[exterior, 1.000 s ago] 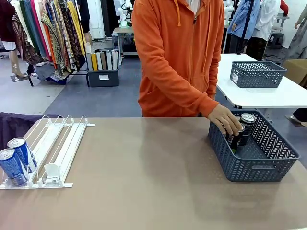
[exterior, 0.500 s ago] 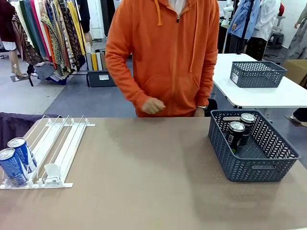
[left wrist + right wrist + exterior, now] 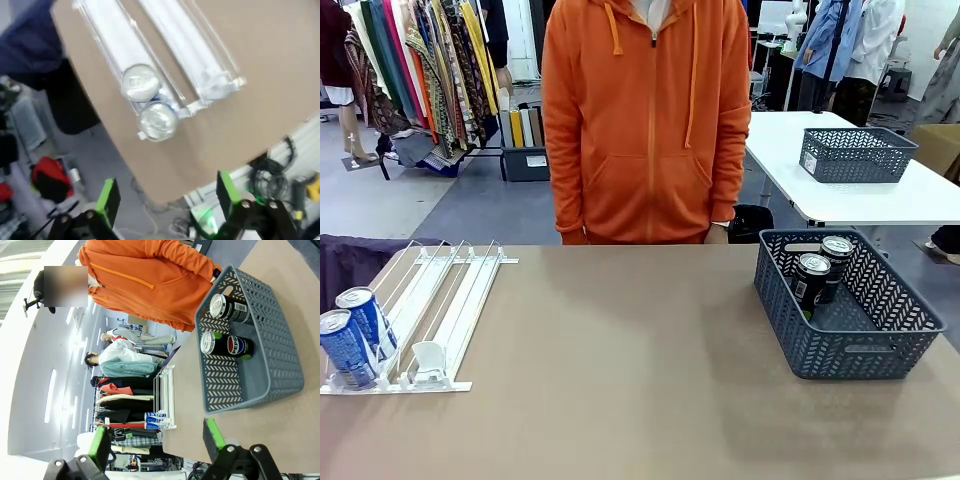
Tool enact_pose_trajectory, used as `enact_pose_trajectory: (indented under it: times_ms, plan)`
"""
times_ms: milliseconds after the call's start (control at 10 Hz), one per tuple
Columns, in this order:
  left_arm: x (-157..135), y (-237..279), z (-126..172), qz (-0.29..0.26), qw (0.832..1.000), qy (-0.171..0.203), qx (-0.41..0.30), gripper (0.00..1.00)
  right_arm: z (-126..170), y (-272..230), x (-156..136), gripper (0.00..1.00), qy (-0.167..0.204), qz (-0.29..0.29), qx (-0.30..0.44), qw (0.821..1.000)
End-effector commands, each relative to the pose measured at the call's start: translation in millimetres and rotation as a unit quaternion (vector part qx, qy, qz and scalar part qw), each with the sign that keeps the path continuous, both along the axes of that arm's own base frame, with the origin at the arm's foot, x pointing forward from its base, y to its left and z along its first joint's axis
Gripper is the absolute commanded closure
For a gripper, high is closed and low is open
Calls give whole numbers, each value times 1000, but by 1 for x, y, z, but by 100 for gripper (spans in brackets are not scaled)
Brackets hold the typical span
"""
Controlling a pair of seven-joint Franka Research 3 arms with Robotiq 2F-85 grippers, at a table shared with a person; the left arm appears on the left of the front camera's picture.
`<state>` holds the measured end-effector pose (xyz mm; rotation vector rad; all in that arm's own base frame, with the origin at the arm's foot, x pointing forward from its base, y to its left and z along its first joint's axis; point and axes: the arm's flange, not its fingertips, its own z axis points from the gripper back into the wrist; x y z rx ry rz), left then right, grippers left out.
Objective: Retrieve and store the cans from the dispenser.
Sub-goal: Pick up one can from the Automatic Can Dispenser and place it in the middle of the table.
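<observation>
Over at the left end of the table (image 3: 620,390), two blue cans (image 3: 367,322) stand at the near end of the white dispenser (image 3: 450,300), but the print's too small to read. Two black cans (image 3: 811,280) sit in the grey basket (image 3: 865,355). From the right wrist, the Pepsi can (image 3: 239,346) is readable, but I can't make out the other's green print. The left gripper (image 3: 166,197) hangs wide open above the blue cans, pretty blurry. The right gripper (image 3: 156,440) is spread wide too, holding nothing.

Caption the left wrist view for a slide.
Open left pincer hovers above two blue, silver-topped drink cans at the end of a flat white railed dispenser.
</observation>
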<state>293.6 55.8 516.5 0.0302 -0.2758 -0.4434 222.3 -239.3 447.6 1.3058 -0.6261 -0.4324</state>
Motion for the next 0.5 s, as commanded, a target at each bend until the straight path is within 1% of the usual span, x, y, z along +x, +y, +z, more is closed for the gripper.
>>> enact_pose_trajectory:
  times_ms: [0,300,400]
  plan:
    - [-1,6,14,-19,999,16,-43,0,2,-1,-1,0,-6,2,0,1000]
    - [-1,6,14,-19,999,16,-43,0,2,-1,-1,0,-6,2,0,1000]
    - [0,1,5,-17,999,9,-31,0,2,-1,-1,0,-6,2,0,1000]
